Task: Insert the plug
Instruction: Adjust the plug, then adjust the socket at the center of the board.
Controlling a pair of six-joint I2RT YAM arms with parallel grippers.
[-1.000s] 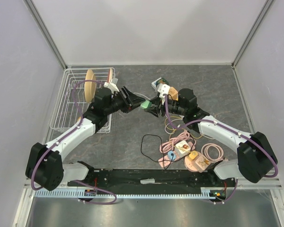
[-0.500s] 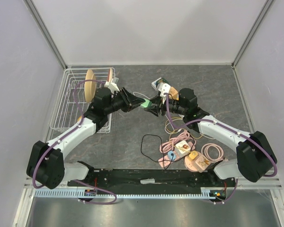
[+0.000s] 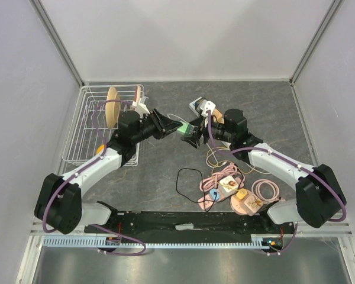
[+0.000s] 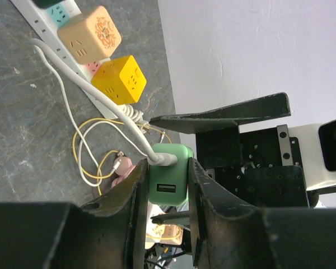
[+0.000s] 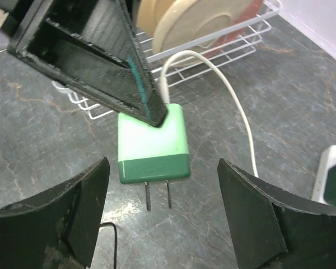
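While the left gripper point(image 4: 168, 168) is clamped tight on the green plug point(image 5: 153, 147), pinching its pale body from both sides, the plug hangs above the table point(image 5: 197, 216), prongs facing the right gripper point(image 5: 162, 167); that gripper gapes wide, one finger either side of the plug, touching neither face; a white cable point(image 5: 238, 115) leaves the plug's top.

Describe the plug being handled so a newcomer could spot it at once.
Look above the middle of the grey table, where the two arms meet. The left hand pinches the charger plug there: a two-tone green cube with two metal prongs and a white cable, unlike the yellow cube and beige cube on the power strip.
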